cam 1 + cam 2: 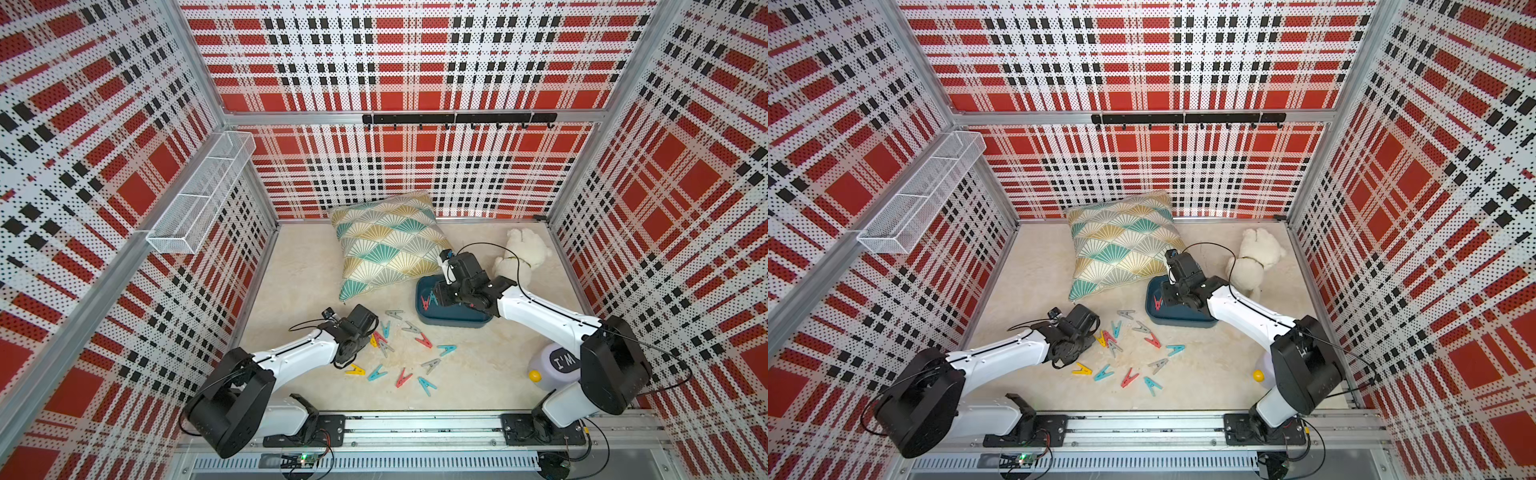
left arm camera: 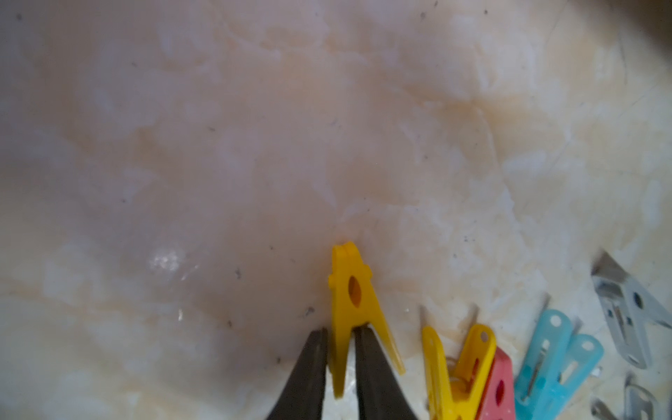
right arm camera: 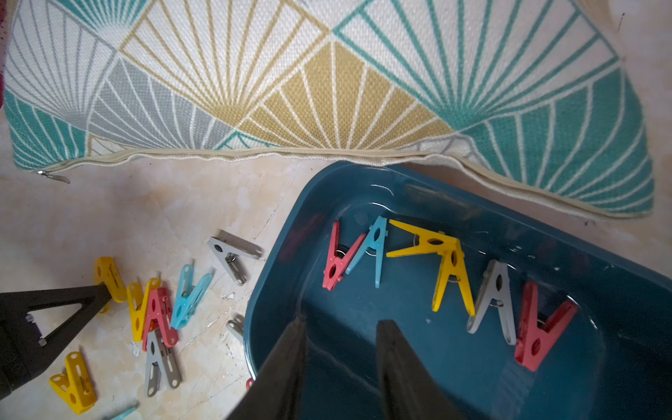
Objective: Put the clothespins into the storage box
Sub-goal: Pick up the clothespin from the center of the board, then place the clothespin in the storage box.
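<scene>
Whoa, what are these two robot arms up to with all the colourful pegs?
They are tidying clothespins into the storage box. The left gripper pinches one leg of a yellow clothespin on the table. The right gripper hangs open and empty over the box, where at least six clothespins lie. About a dozen more are scattered on the table.

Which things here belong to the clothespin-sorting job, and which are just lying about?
Job: clothespins, storage box, left gripper pinching a yellow clothespin, right gripper open above the box.
Lying about: pillow, plush toy, wire basket, hook rail, purple container.
</scene>
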`<action>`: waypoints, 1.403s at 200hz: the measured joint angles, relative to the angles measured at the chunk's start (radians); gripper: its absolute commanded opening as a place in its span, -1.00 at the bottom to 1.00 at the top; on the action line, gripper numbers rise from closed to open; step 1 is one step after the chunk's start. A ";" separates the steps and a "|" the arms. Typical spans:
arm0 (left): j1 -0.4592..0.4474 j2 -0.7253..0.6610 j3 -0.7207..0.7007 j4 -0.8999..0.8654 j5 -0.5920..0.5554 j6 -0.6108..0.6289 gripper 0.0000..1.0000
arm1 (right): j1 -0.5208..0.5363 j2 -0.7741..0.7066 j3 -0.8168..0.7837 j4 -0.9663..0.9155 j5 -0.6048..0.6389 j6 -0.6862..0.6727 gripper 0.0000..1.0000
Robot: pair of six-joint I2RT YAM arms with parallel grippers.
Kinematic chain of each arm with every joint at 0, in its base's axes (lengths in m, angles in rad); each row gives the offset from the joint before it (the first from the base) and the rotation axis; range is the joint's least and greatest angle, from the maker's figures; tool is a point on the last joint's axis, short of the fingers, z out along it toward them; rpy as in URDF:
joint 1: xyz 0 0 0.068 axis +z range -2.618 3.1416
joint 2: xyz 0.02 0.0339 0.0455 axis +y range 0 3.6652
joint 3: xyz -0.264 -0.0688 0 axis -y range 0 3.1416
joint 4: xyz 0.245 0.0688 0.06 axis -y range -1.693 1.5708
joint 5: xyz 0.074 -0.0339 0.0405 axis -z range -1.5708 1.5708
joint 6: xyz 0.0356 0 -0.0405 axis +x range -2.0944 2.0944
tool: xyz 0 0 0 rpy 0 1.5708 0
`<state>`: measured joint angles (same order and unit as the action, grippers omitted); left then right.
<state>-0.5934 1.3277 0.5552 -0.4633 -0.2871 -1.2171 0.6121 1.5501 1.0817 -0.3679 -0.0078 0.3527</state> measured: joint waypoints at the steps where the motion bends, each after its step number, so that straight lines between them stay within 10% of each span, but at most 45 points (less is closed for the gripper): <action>1: 0.000 0.000 0.000 0.001 0.000 0.001 -0.63 | 0.000 0.000 0.000 0.000 0.000 0.000 -0.22; 130: 0.016 -0.062 0.018 -0.011 0.000 0.103 -0.99 | -0.004 -0.104 -0.036 -0.012 0.050 0.008 -0.16; 184: -0.113 -0.080 0.245 -0.068 -0.108 0.166 -0.99 | -0.124 -0.212 -0.073 -0.043 0.072 0.005 -0.14; 280: -0.310 0.472 0.815 -0.061 -0.093 0.554 -1.00 | -0.211 -0.233 -0.142 -0.065 0.094 0.051 -0.14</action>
<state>-0.9035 1.7992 1.3701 -0.5243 -0.3798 -0.6632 0.4015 1.3174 0.9398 -0.4328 0.0864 0.4042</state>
